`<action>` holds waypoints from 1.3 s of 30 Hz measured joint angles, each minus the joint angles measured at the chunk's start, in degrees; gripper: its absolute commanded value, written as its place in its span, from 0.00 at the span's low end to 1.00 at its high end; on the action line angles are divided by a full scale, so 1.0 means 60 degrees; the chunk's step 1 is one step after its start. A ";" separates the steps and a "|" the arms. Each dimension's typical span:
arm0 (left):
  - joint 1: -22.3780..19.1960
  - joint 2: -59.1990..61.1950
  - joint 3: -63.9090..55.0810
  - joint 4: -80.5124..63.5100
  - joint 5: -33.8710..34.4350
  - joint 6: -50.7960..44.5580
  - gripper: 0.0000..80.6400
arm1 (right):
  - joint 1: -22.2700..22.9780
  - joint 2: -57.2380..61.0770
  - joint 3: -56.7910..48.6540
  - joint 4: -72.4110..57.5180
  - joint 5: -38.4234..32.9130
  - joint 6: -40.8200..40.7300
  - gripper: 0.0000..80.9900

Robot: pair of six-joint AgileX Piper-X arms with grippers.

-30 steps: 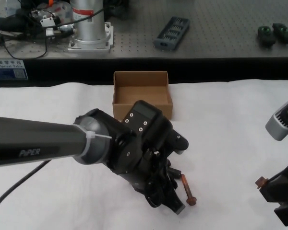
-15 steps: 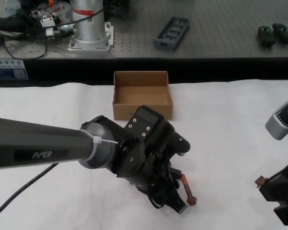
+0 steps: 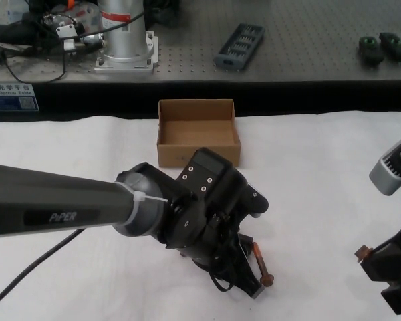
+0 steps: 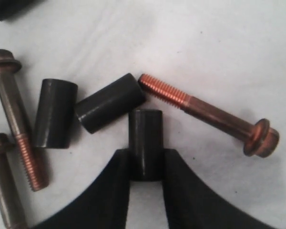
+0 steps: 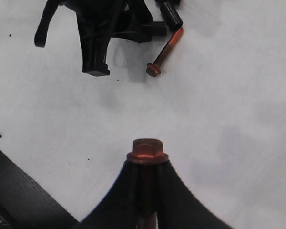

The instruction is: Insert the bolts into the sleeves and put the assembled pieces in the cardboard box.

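My left gripper (image 4: 146, 160) is shut on a black sleeve (image 4: 145, 128) that lies low over the white cloth. Two more black sleeves (image 4: 109, 102) (image 4: 55, 113) lie just beyond it, with a loose copper bolt (image 4: 209, 116) whose threaded tip touches one of them. Two other bolts (image 4: 13, 107) lie beside the sleeves. In the high view the left arm (image 3: 187, 214) covers the pile, and the loose bolt (image 3: 260, 263) shows beside its fingers. My right gripper (image 5: 147, 167) is shut on a copper bolt (image 5: 148, 150), head outward, at the bench's right side (image 3: 364, 254). The cardboard box (image 3: 198, 130) stands open behind the left arm.
A white cloth (image 3: 307, 174) covers the bench. Behind it a perforated metal table carries a silver post (image 3: 123, 33), a dark bit holder (image 3: 239, 44) and two small black-and-green parts (image 3: 383, 47). A black cable (image 3: 27, 264) trails from the left arm.
The left arm has shifted slightly right and lower over the sleeves. The right gripper with its bolt has stayed put.
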 measured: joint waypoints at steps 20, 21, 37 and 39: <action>0.0021 -0.2426 0.0053 0.1641 -0.0496 -0.0036 0.01 | 0.0000 0.0000 0.0018 -0.0508 -0.0091 0.0000 0.04; 0.0021 -0.2597 0.0053 0.1894 -0.0496 -0.0174 0.01 | 0.0000 0.0000 0.0018 -0.0729 -0.0228 0.0020 0.04; 0.0135 -0.6126 0.2435 0.1165 0.1896 -0.2607 0.01 | 0.0000 0.0019 0.0018 -0.4320 -0.2673 0.3610 0.04; 0.0135 -0.6934 0.3290 0.0373 0.3041 -0.2955 0.01 | 0.0000 0.0019 0.0018 -0.4857 -0.3043 0.4273 0.04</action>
